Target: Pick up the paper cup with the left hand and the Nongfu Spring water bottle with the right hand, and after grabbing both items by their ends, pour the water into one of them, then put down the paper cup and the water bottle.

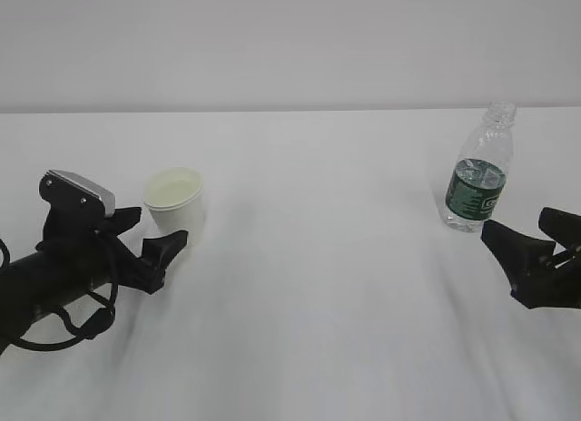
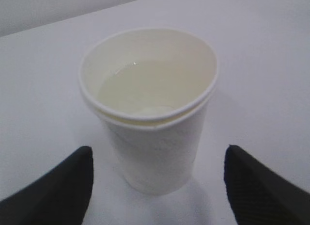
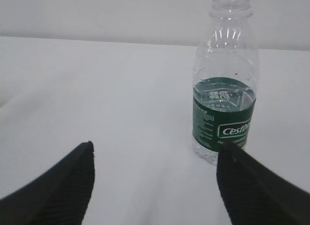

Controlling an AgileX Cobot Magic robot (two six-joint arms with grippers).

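A small white tapered paper cup (image 1: 176,203) holding pale liquid, probably water (image 2: 138,89), stands on the white worktop (image 1: 318,285). Well right of the cup stands the clear ribbed plastic bottle (image 1: 479,167) with its dark green label. The left gripper (image 1: 152,237) gapes wide just beside the cup, holding nothing; the right gripper (image 1: 531,232) is equally wide and empty near the bottle.

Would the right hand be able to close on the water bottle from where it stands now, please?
Probably not quite yet. The right hand is open, and nothing lies between it and the water bottle, but the bottle stands beyond the fingertips and toward the right finger, so it likely needs to advance and shift first.
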